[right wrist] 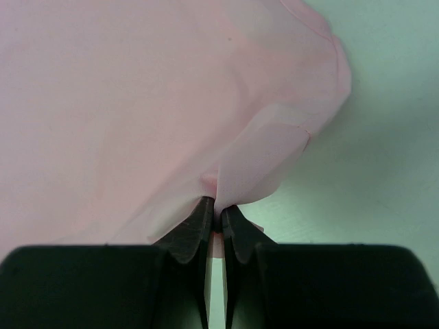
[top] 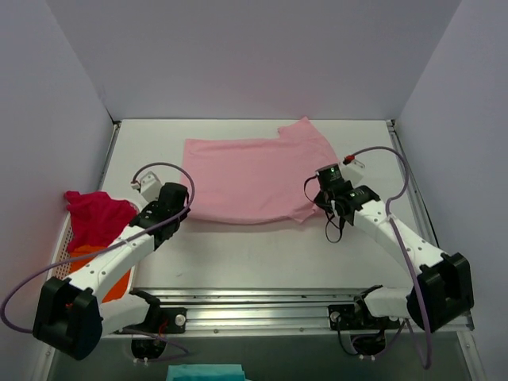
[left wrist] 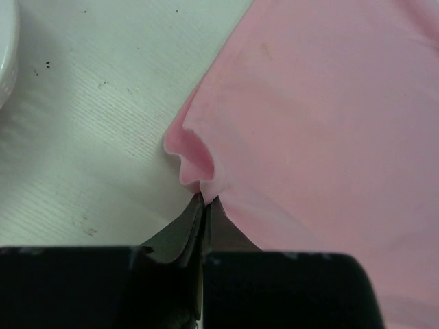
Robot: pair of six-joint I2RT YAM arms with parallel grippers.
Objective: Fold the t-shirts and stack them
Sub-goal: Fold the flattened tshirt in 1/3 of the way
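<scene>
Pink shirt (top: 246,178): long axis ran left-right. Left gripper (left wrist: 204,200) clamped its near-left corner, right gripper (right wrist: 218,204) its near-right corner. Cloth lay beyond both.

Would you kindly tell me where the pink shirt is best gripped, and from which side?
Its two near corners, approached from the near side: the pink shirt's near edge is held up off the table. The left gripper and right gripper are shut there.
</scene>
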